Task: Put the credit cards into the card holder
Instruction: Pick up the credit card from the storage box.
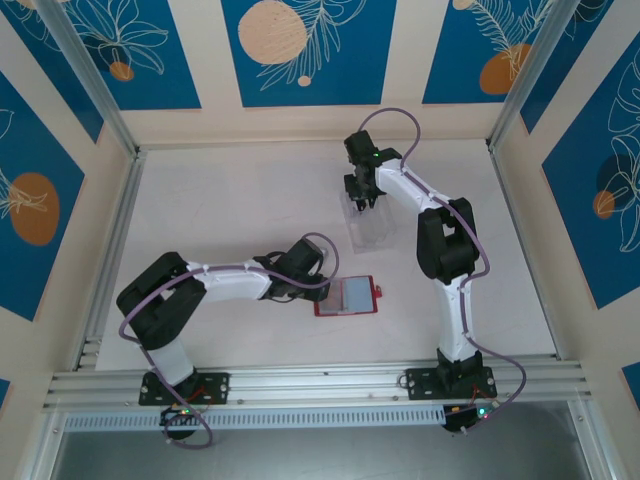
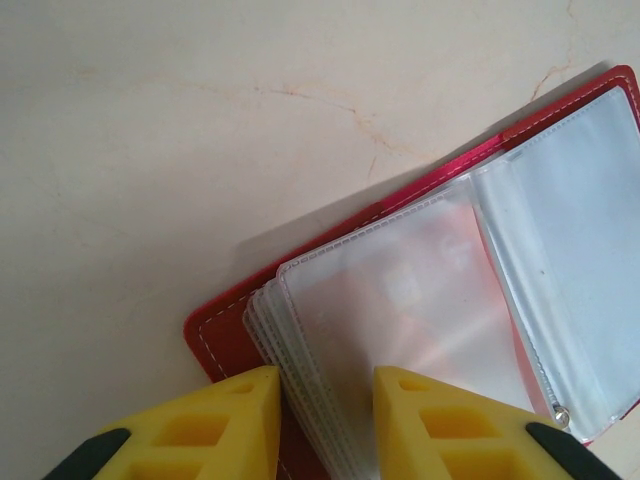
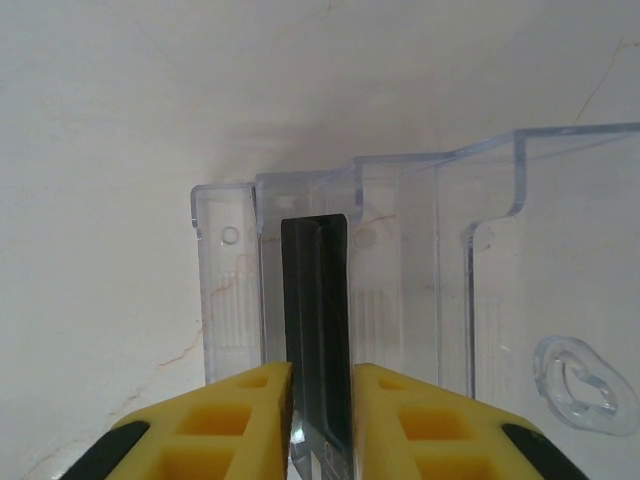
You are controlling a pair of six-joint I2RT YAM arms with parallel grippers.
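It looks like the job right now is to take a card out so it can be carried over. The near arm has the easy part. The left tool (image 2: 327, 380) should hold the small, flat, red leather-like card holder (image 2: 225, 335) flat and open on the pale, smooth counter (image 1: 230, 200), so a sleeve is ready. The far arm has the hard part. The right tool (image 3: 321, 372) should squeeze the thin, black plastic credit card (image 3: 315, 300) gently and pull it straight up out of its slot. It should not bump the clear plastic tray (image 3: 480, 260), which looks light and could tip or slide.

Close to the arm bases, the card holder lies open on the counter. Its cloudy see-through plastic sleeves (image 2: 400, 300) face up. The left tool's two yellow fingers (image 2: 255, 395) stand apart, one on each side of the sleeves' edge. They pinch nothing that I can see. I cannot tell if they press down.

Farther back, well apart from the card holder, the tray stands on the counter. The black credit card stands on its edge in one slot. The right tool sits right over it with one yellow finger on each side. The fingers are still apart, so the tool does not grip it yet. The card is not lifted out yet.
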